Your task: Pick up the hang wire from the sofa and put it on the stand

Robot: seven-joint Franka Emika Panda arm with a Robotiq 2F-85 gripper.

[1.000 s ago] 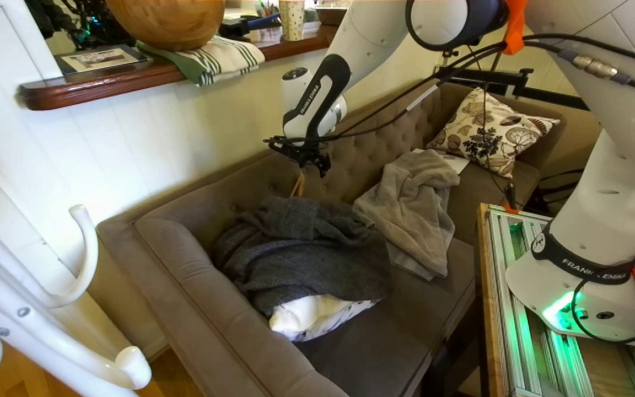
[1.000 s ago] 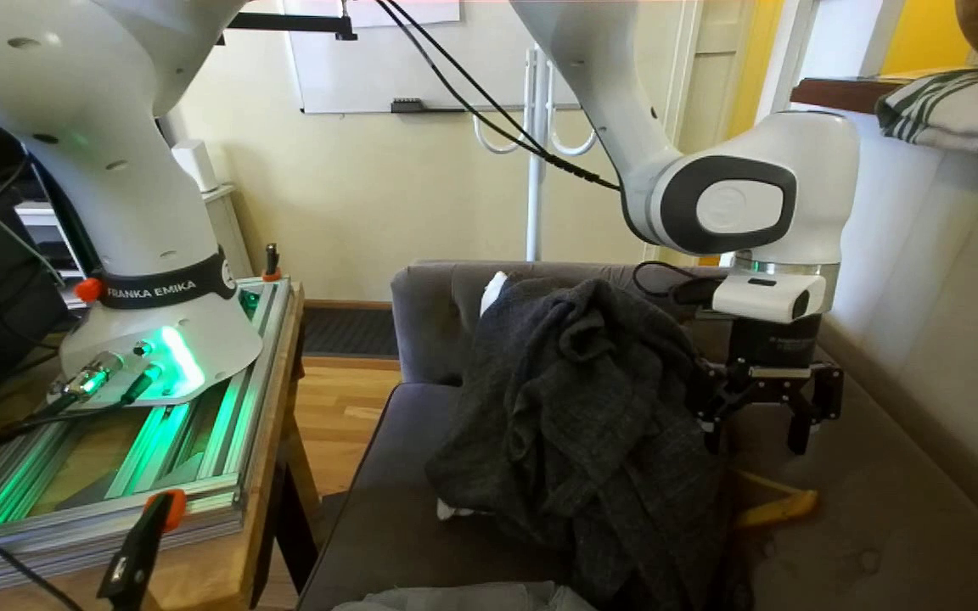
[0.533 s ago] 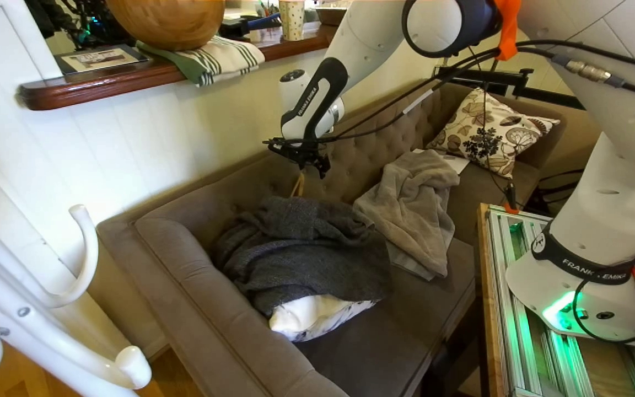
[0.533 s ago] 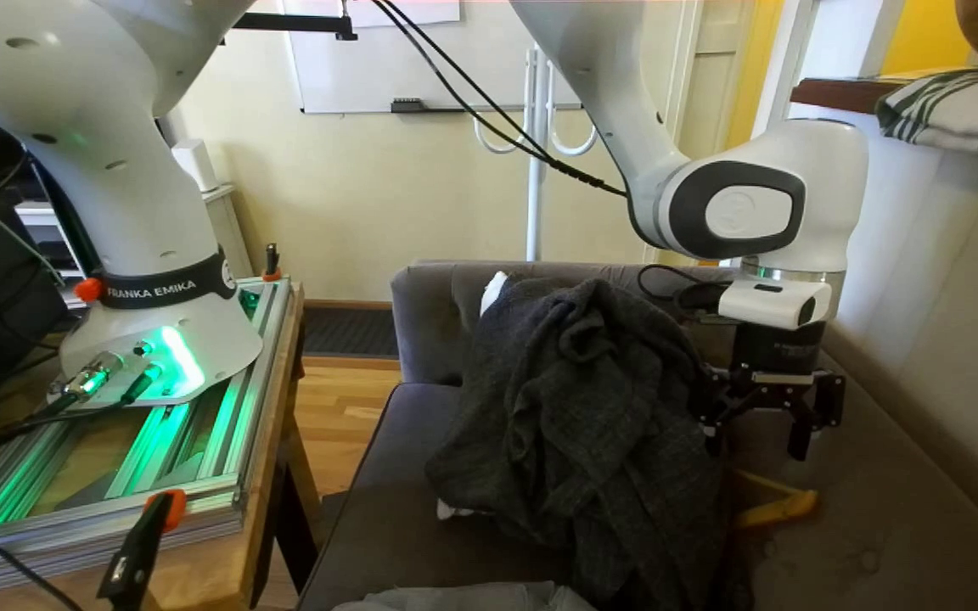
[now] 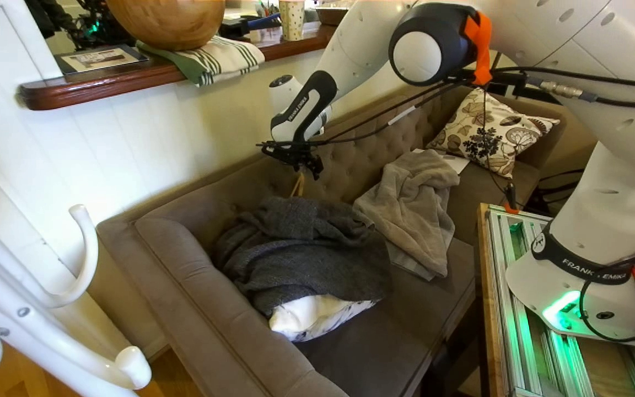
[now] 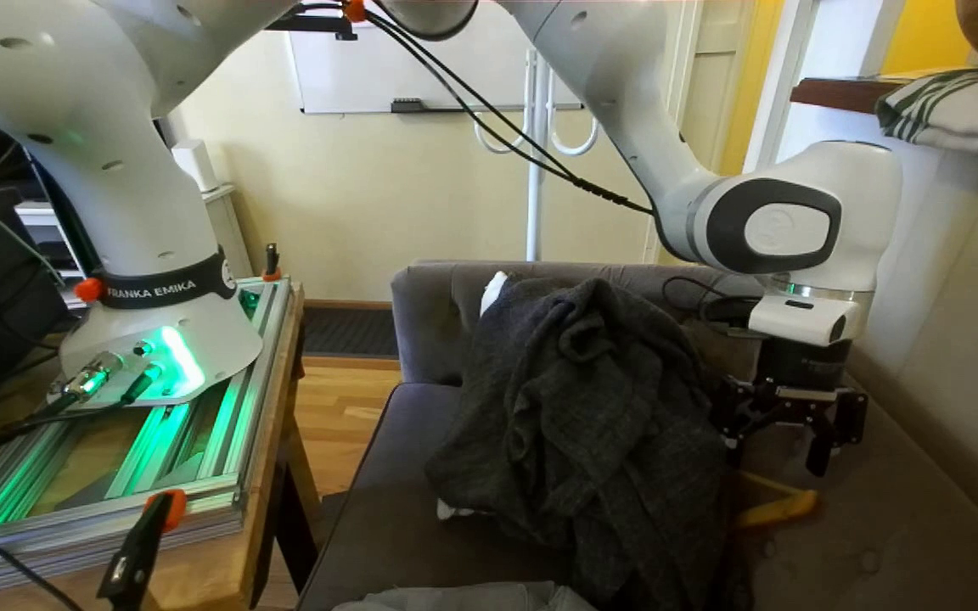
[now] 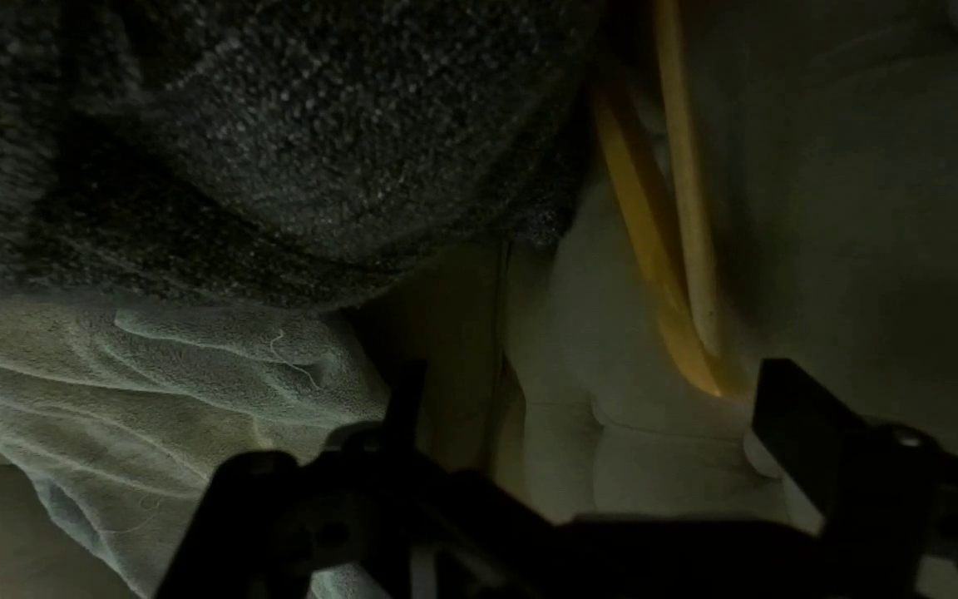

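Note:
The hang wire is a tan wooden hanger; its end sticks out from under a dark cloth in both exterior views [image 5: 298, 186] [image 6: 782, 509] and in the wrist view [image 7: 652, 249]. The rest is hidden. It lies on the grey-brown sofa [image 5: 185, 264], by the tufted back. My gripper [image 6: 776, 462] is open and empty, pointing down just above the hanger end. In the wrist view the gripper [image 7: 595, 374] has its fingers wide apart, and the hanger tip shows near the right finger. The white stand [image 5: 90, 251] is beyond the sofa arm and shows behind it [image 6: 534, 195].
The dark grey cloth [image 6: 591, 441] lies over a white pillow [image 5: 317, 317]. A lighter grey throw [image 5: 411, 204] and a floral pillow [image 5: 488, 132] lie further along. The wall [image 6: 947, 280] and a dark wooden shelf [image 5: 102, 85] run beside the arm.
My gripper has moved lower and closer to the wall, leftward in an exterior view and rightward in an exterior view. It stays open. The hanger and cloth have not moved.

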